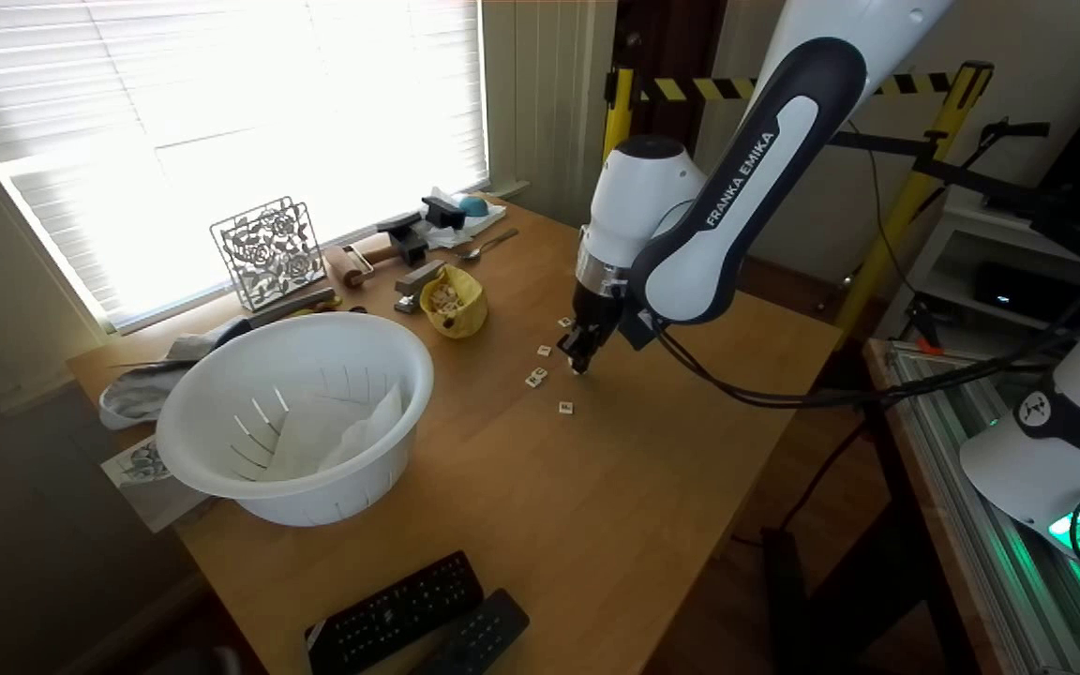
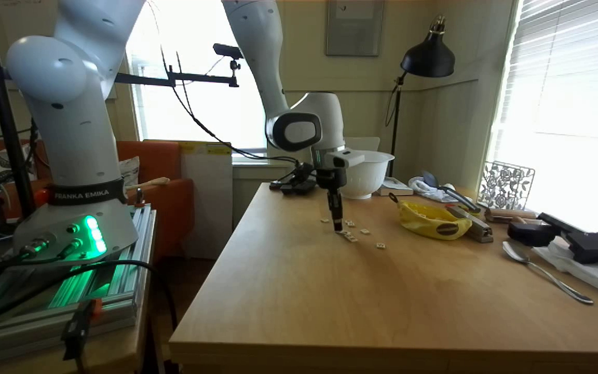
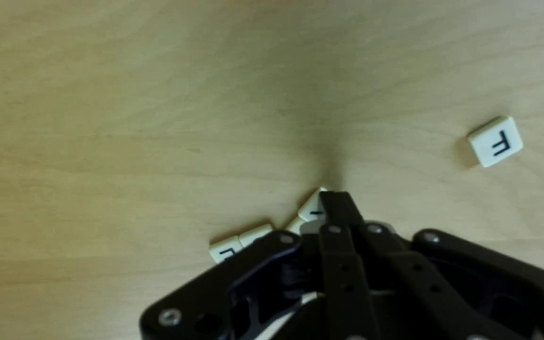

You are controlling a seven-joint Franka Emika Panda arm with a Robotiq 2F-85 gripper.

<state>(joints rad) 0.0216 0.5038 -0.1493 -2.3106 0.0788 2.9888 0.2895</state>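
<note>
1. The black two-finger gripper (image 2: 338,227) stands low over the pale wooden tabletop (image 2: 304,301), its fingers pressed together with no tile visible between them.
2. Its tips partly hide a small cream square letter tile (image 3: 310,208) lying flat on the tabletop; whether they touch it I cannot tell. Other cream tiles (image 3: 225,249) lie close by, and a lone cream tile with a black F (image 3: 497,141) sits well apart.
3. The tiles look light, stiff and hard to damage, probably wood or plastic; a sideways push would likely slide them.
4. The best hold seems to be across two opposite edges, low down, as each is thin; touching neighbours block some edges, while the lone tile's sides are free.
5. The soft yellow banana-shaped pouch (image 2: 429,222), near the tiles in both exterior views, would probably give when pinched.
</note>
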